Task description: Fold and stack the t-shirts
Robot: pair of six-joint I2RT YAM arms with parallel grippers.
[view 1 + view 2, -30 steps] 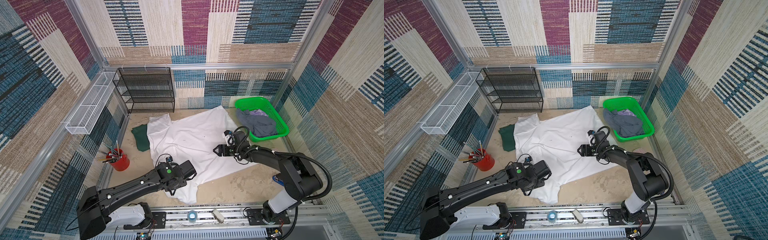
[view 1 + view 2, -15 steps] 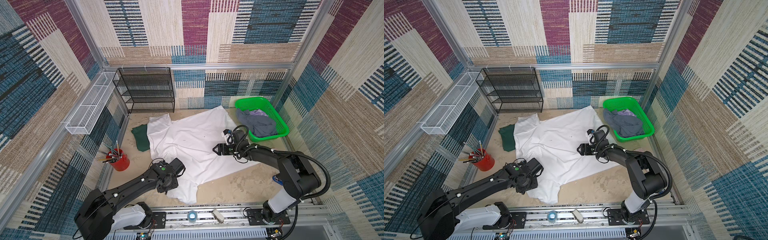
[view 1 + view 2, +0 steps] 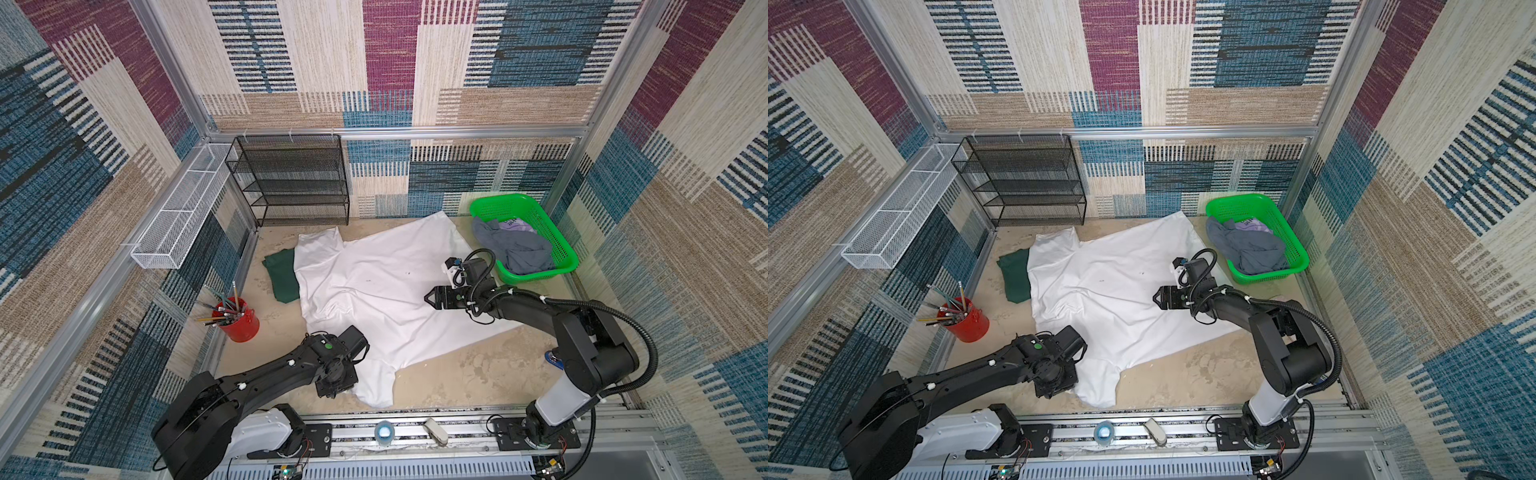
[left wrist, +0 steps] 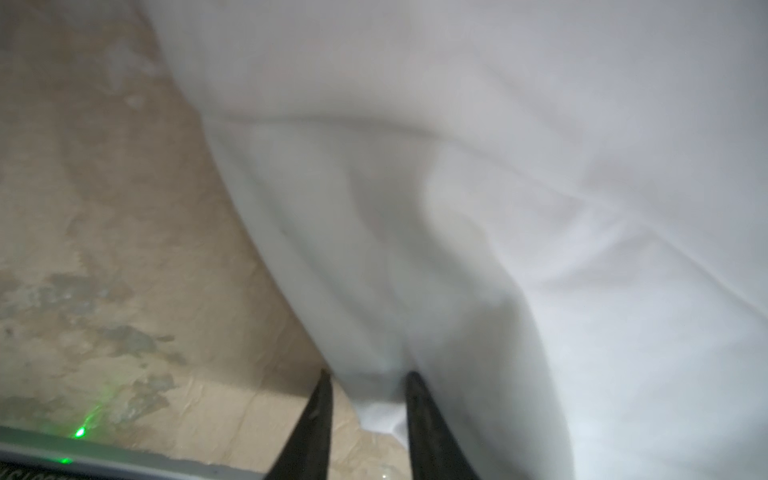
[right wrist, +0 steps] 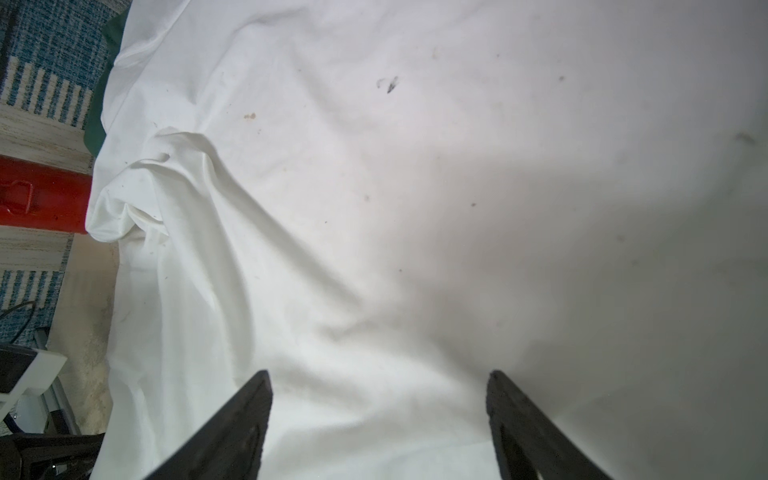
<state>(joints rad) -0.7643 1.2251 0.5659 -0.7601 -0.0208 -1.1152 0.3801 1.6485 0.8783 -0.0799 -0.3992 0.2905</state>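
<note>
**white t-shirt spread flat, left gripper on its near sleeve**

a large white t-shirt (image 3: 382, 291) lies open on the beige table (image 3: 457, 374) and covers most of the middle. its long axis runs side to side in both top views. what looks like the bunched collar end points toward the left arm's side, and the straight hem lies toward the right arm's side. one sleeve reaches toward the back wall, the other toward the robot's base.

the left gripper (image 4: 368, 374) is at that near sleeve. in the left wrist view its jaws stand close together with a tuck of white cloth between them, so it appears to be pinching the sleeve edge. how firm the hold is cannot be told. the rest of the shirt lies beyond it, so a fold would likely carry the sleeve away from the base and onto the body.

the right gripper (image 3: 430, 297) hovers over the hem half, jaws spread wide, holding nothing. it is the nearer arm for the hem.

a dark green t-shirt (image 3: 282, 278) shows from under the white shirt's collar side. a grey t-shirt (image 3: 515, 249) is heaped in a green basket (image 3: 540, 276) just beyond the hem. a red cup (image 3: 239, 324) of pencils stands near the left arm.
</note>
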